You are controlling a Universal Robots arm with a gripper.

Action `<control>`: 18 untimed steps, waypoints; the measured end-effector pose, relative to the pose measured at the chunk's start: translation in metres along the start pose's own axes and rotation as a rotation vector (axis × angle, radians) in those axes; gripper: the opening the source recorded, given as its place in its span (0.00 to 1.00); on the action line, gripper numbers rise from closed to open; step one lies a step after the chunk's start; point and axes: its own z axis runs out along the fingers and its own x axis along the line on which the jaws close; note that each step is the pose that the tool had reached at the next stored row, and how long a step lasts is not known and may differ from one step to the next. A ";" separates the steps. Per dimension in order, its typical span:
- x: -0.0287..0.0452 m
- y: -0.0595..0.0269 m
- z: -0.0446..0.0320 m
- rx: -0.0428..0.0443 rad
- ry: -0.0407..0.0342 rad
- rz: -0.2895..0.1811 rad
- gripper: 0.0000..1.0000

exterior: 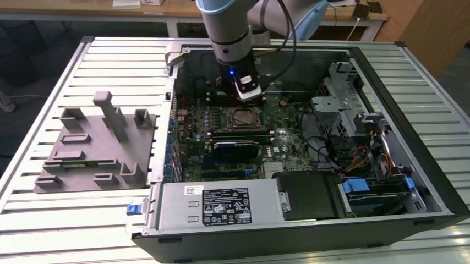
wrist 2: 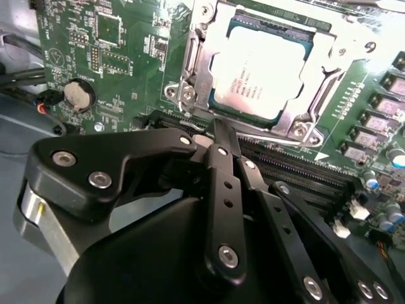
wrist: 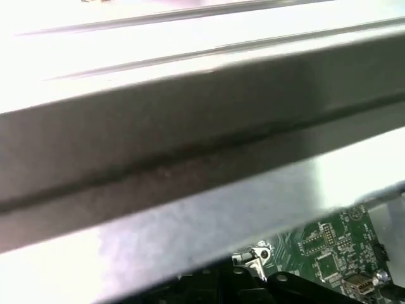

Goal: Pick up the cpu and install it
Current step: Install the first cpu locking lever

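Grey block (exterior: 96, 146): lies on the slatted table (exterior: 44, 220), at the exterior view's left, well apart from the open case (exterior: 433, 181).
Gripper (exterior: 247, 92): hangs inside the case over the motherboard (exterior: 294, 140), just behind the socket (exterior: 246, 117) as the exterior view shows it.
Fingers (wrist 2: 218, 142): together and holding nothing, judging from the second wrist view, where the black links meet at one tip.
Cpu (wrist 2: 259, 73): sits flat in the socket, silvery top up, just beyond the fingertip and apart from it.
Cpu's axis: square, so none; its edges run with the socket frame.
Surface: crowded board, memory slots (wrist 2: 297, 168) between tip and socket.
Room: case walls close round; drive cage (exterior: 345, 104) and cables to the exterior view's right.
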 end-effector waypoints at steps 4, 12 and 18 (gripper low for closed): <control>-0.0005 0.0008 -0.0027 0.0000 -0.0002 0.000 0.11; 0.0011 0.0056 -0.0021 -0.0003 0.0005 -0.003 0.11; 0.0020 0.0065 0.0003 0.0053 0.0002 -0.015 0.11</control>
